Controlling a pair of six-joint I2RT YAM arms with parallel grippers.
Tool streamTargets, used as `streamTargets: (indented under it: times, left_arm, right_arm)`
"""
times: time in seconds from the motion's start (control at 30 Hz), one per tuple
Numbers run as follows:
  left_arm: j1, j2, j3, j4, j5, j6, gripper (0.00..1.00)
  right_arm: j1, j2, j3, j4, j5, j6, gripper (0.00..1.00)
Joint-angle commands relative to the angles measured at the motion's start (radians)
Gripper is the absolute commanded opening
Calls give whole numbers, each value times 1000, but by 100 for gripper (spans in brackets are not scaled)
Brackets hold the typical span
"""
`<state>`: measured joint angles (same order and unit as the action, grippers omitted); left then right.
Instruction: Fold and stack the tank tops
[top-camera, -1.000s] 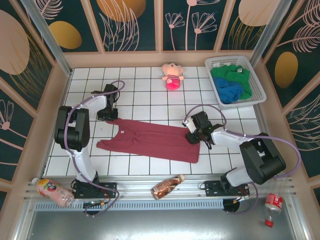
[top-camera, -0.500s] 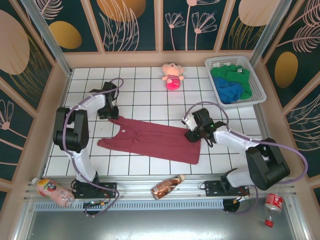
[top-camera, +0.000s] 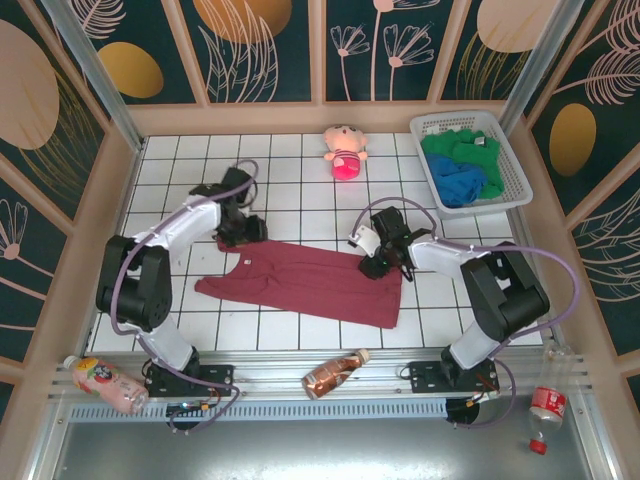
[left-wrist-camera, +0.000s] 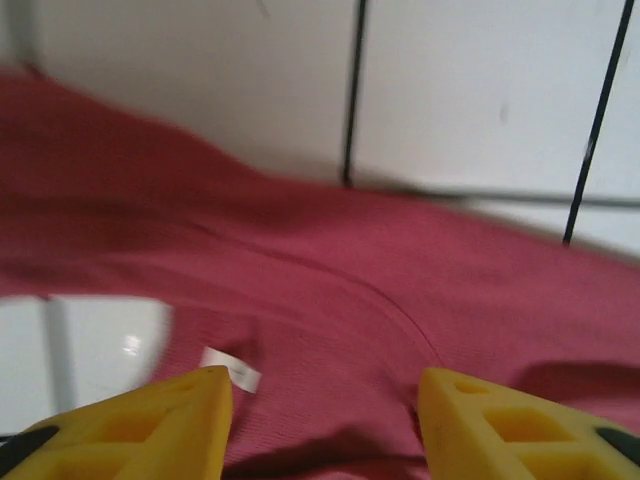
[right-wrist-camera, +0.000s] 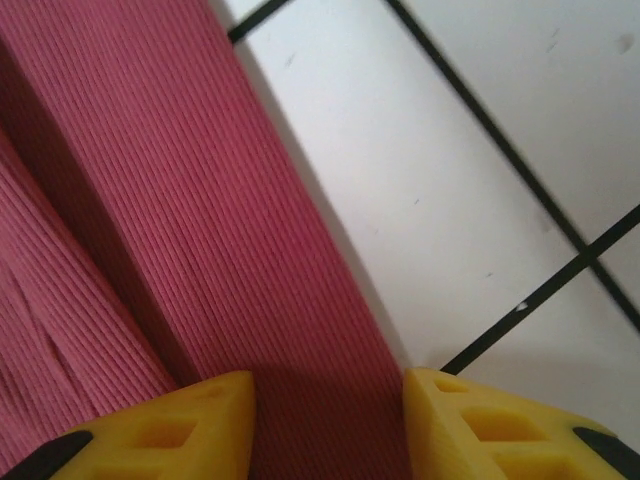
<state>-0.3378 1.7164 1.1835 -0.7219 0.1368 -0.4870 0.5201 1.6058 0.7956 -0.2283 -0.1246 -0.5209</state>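
**Tech A:** Status of the left gripper (top-camera: 243, 228)?

**Tech B:** Jaws apart at a medium gap, with nothing clamped. Positioned over the strap end of the maroon ribbed-cloth tank top (top-camera: 310, 285). In the left wrist view, cloth directly below and ahead of the yellow fingers (left-wrist-camera: 180, 420), with a small white neck label (left-wrist-camera: 232, 368) just ahead of one fingertip. Contact between fingertips and cloth: cannot tell.

**Tech A:** Status of the right gripper (top-camera: 373, 265)?

**Tech B:** Likewise parted at a medium gap, and empty. Positioned at the opposite end of the same garment, over its far corner. In the right wrist view, straight cloth edge passing between the two fingers, with bare white tile and black grout lines off to one side of them.

**Tech A:** Lay of the maroon garment?

**Tech B:** Spread flat and unfolded on the white tiled table (top-camera: 300, 190), stretched between the two grippers.

**Tech A:** Location of the remaining garments?

**Tech B:** Bright blue cloth tank top (top-camera: 455, 185) and green cloth tank top (top-camera: 455, 148), bunched together inside the white perforated plastic basket (top-camera: 515, 175). Well apart from the right gripper, beyond it and off to its right. Blue on the nearer side, green on the farther side.

**Tech A:** Anything else on the table?

**Tech B:** Pink plush doll (top-camera: 345, 150), well beyond both grippers and nearer the right one's side, touching no cloth.
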Motion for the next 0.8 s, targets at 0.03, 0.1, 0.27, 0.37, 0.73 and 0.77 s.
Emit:
streamTargets:
  times: [0.03,0.1,0.27,0.37,0.73,0.77]
  left_arm:
    - [6,61,-51,67,40,-80,46]
    - [6,106,-41,69,42,-61,43]
    - [8,228,54,44,-23,12,38]
    - [24,309,174,4,-59,82,38]
    - [45,730,879,-133,-245,303,43]
    - [46,761,934,-132,-252,307,44]
  right_arm:
    - [11,-12,-22,-48,4,-33,42]
    - [21,-25,-38,-59,-4,-28,42]
    - [68,-53,-81,-101,0,-12,39]
    - [101,-74,-102,-119,-11,-11,39]
    - [259,15,-3,-49,-92,42,38]
    - [273,28,13,-36,-104,44,38]
